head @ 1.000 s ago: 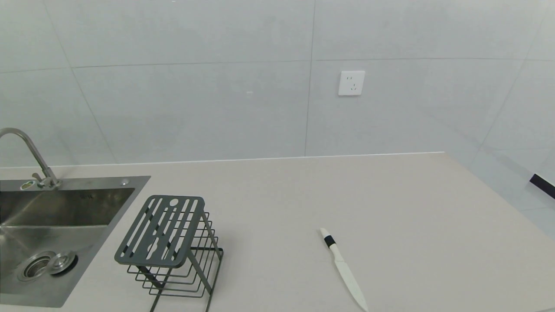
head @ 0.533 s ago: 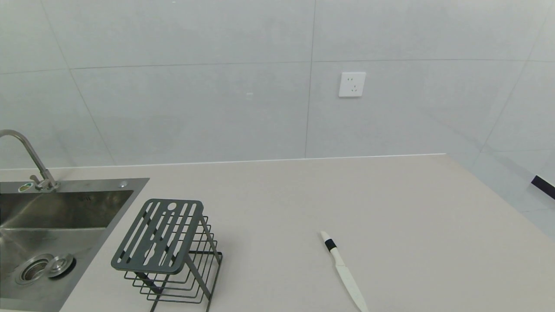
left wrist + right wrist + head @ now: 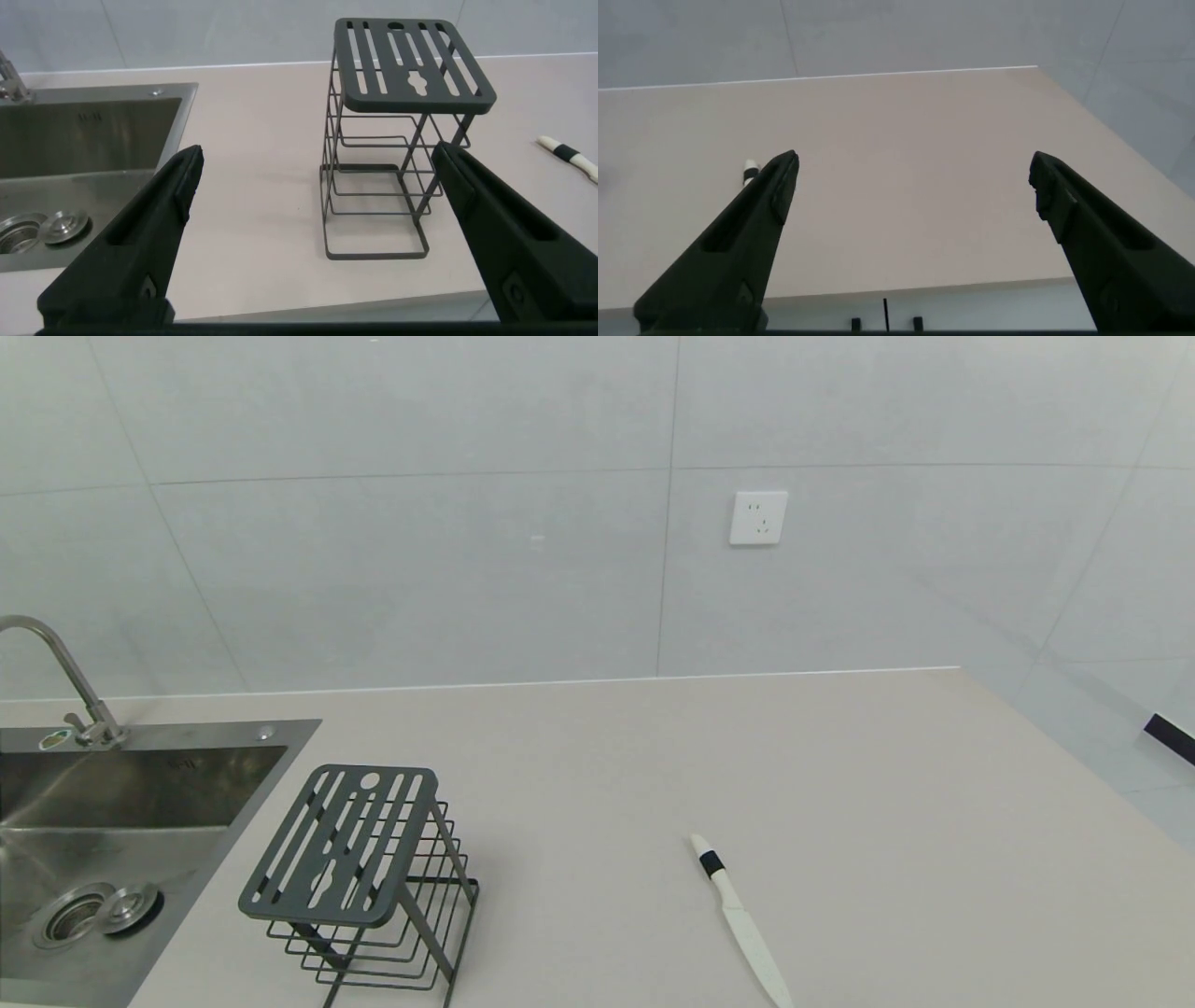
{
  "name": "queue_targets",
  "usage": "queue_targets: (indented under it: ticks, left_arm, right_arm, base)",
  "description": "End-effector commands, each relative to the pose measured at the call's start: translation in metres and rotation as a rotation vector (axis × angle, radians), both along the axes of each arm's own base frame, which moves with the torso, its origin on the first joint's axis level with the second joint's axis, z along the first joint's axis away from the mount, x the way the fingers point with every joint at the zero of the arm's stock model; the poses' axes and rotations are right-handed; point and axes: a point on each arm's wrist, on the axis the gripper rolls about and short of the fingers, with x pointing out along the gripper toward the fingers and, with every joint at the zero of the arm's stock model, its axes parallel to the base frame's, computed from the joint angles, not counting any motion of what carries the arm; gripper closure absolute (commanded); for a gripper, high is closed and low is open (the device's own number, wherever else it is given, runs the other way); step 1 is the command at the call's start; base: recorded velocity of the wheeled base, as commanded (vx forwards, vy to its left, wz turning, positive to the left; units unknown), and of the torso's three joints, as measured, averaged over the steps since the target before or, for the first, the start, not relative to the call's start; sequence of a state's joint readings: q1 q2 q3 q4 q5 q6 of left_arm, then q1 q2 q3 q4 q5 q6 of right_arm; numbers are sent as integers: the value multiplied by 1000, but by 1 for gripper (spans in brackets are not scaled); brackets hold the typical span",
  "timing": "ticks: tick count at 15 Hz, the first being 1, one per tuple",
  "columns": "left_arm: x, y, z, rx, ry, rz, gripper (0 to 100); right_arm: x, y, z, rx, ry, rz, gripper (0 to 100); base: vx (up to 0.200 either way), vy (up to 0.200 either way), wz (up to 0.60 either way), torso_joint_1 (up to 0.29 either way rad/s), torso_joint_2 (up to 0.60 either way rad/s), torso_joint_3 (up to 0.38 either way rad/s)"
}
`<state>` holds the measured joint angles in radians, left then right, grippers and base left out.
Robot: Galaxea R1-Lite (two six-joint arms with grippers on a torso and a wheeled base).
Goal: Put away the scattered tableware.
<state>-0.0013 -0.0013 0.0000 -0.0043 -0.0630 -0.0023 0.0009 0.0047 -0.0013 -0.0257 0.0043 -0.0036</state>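
The knife (image 3: 740,919) lies flat on the counter (image 3: 887,784), well right of the rack (image 3: 359,877), its handle end showing just beside one finger (image 3: 738,243) of the right gripper (image 3: 913,161), whose fingers are spread wide, as are the left gripper's (image 3: 316,154).

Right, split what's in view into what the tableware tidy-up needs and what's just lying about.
For the job:
white knife, lying flat on the counter
dark slotted knife rack, standing empty beside the sink

Just there:
faucet
drain strainer in the sink
wall socket
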Motion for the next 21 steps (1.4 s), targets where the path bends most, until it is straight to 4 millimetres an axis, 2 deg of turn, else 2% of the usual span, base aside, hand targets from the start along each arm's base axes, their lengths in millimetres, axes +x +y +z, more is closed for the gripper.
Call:
queue_targets:
  ticks: [1,2,3,5,8,10,12,15,18,19,21]
  left_arm:
    - [0,0,0,1,1,0,0]
    - [0,0,0,4,1,0,0]
    - [0,0,0,4,1,1,0]
    - [0,0,0,1,-1,1,0]
    - [0,0,0,1,-1,0,0]
    - [0,0,0,2,-1,1,0]
    - [0,0,0,1,-1,1,0]
    - [0,0,0,4,-1,1,0]
    - [0,0,0,4,-1,1,0]
    - [0,0,0,4,1,1,0]
    - [0,0,0,4,1,1,0]
  right_arm:
    - [-5,0,29,8,-281,-2,0]
    - [-9,0,42,-18,-384,2,0]
    - [-11,2,51,-69,-389,56,0]
    - [-4,4,52,-80,-188,173,0]
    - [1,7,31,-47,107,317,0]
    - [10,8,32,-33,201,348,0]
    - [27,8,42,-26,259,361,0]
    - [69,10,57,-25,350,391,0]
    - [111,10,61,-72,456,371,0]
    - [115,11,62,-75,467,362,0]
    - [138,14,65,-78,531,378,0]
  base:
    - [0,0,0,0,0,0]
    - [0,0,0,0,0,0]
    - [0,0,0,0,0,0]
    - [0,0,0,0,0,0]
    - [0,0,0,0,0,0]
    - [0,0,0,0,0,0]
    - [0,0,0,0,0,0]
    - [0,0,0,0,0,0]
    - [0,0,0,0,0,0]
    - [0,0,0,0,0,0]
    - [0,0,0,0,0,0]
